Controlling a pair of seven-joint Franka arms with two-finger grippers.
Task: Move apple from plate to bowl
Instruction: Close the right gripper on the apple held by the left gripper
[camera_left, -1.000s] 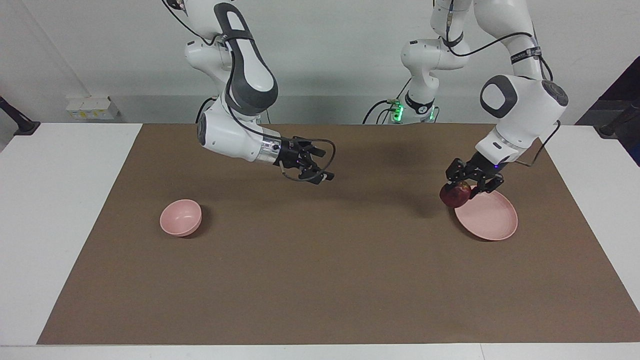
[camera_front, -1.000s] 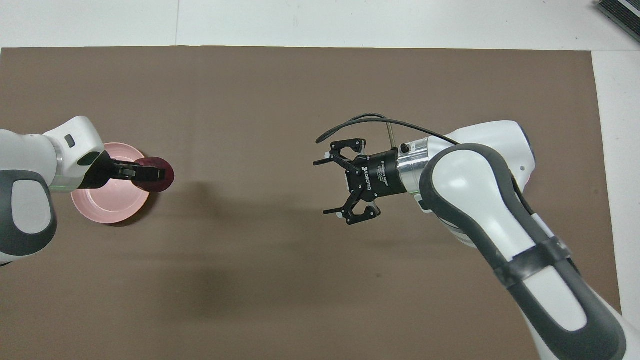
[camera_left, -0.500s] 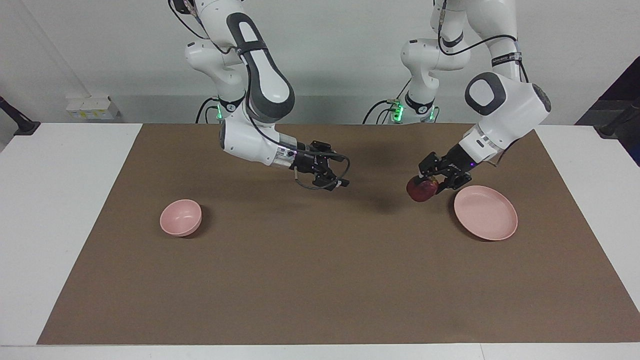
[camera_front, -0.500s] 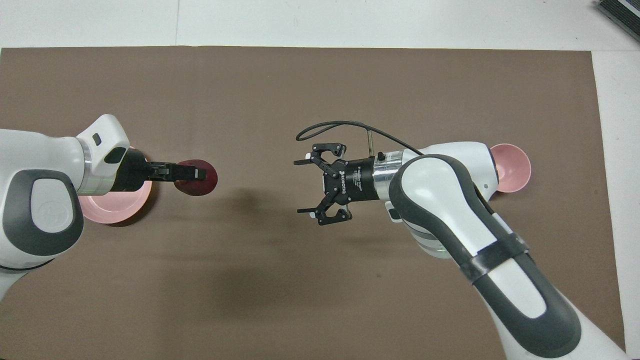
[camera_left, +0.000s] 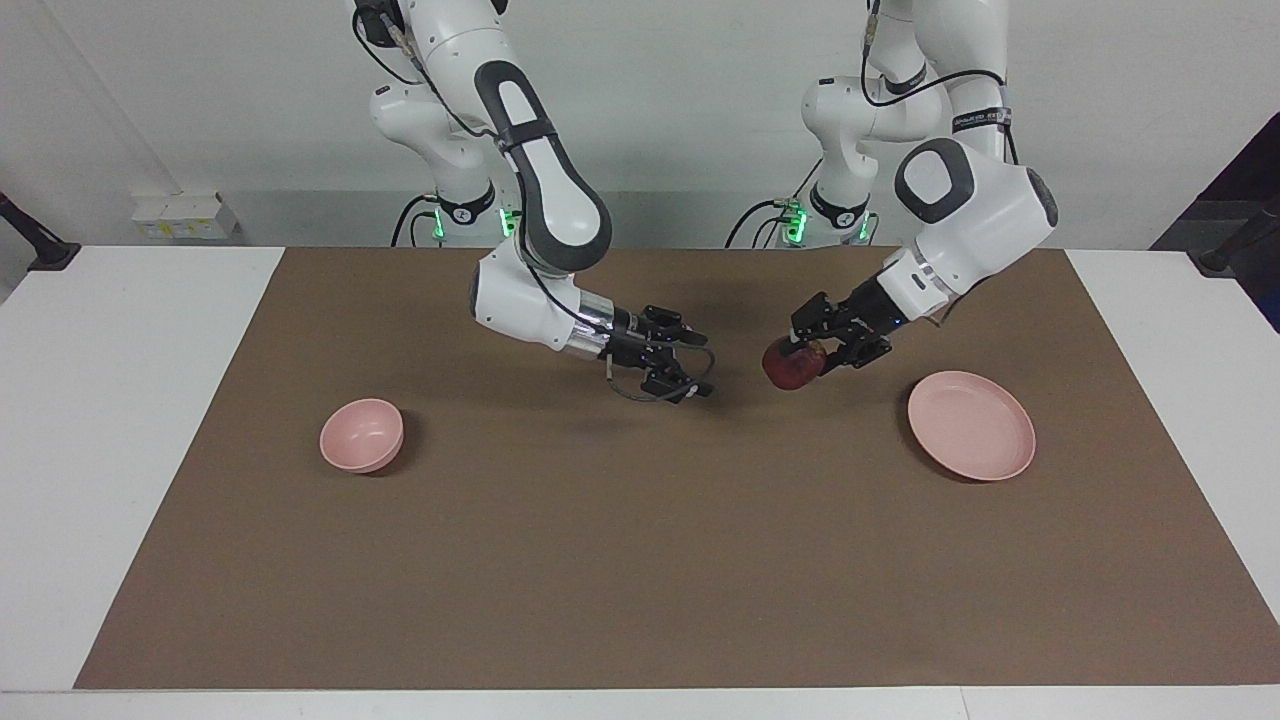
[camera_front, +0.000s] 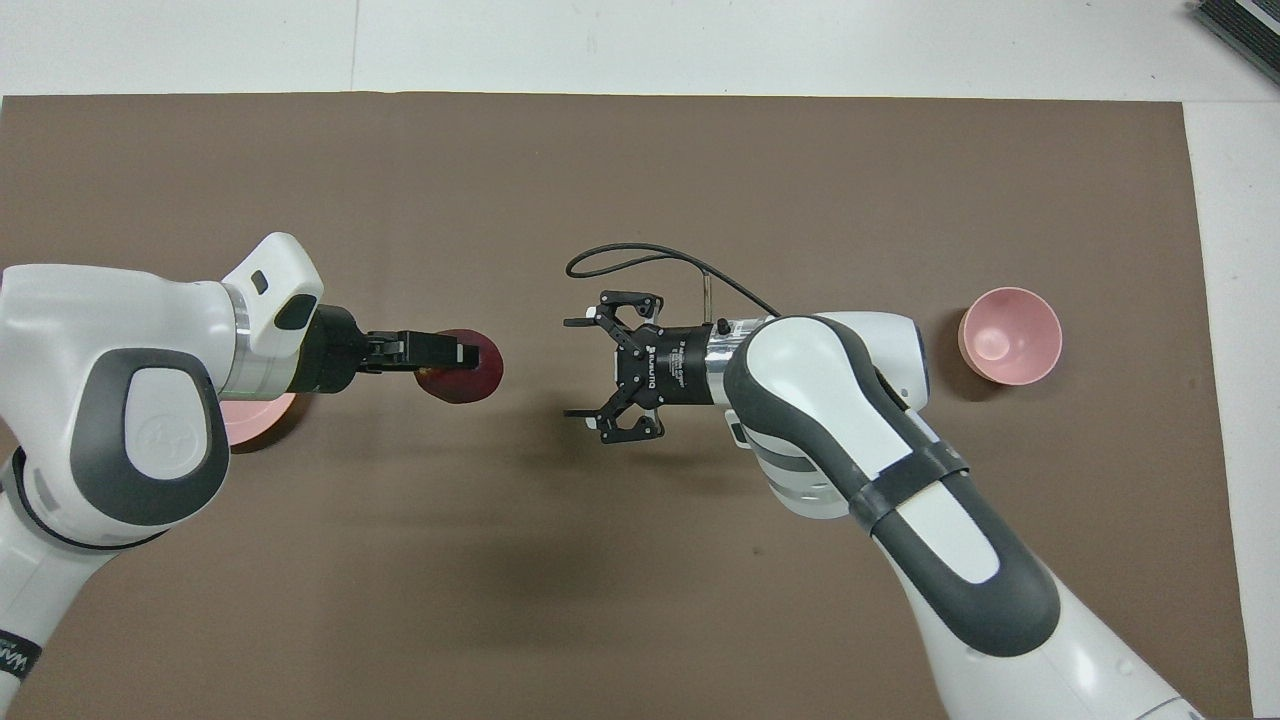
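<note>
The dark red apple (camera_left: 793, 365) hangs in the air over the brown mat, mid-table. The flat pale pink plate (camera_left: 971, 425) lies empty toward the left arm's end; the small deep pink bowl (camera_left: 362, 435) sits upright, empty, toward the right arm's end.

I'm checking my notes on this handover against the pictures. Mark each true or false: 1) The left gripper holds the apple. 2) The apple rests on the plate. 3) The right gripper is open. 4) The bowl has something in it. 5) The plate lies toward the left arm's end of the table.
1) True: the left gripper is shut on the apple.
2) False: the apple is held up over the brown mat, clear of the plate.
3) True: the right gripper is spread open, facing the apple.
4) False: the bowl is empty.
5) True: the plate lies at the left arm's end, the bowl at the right arm's.
</note>
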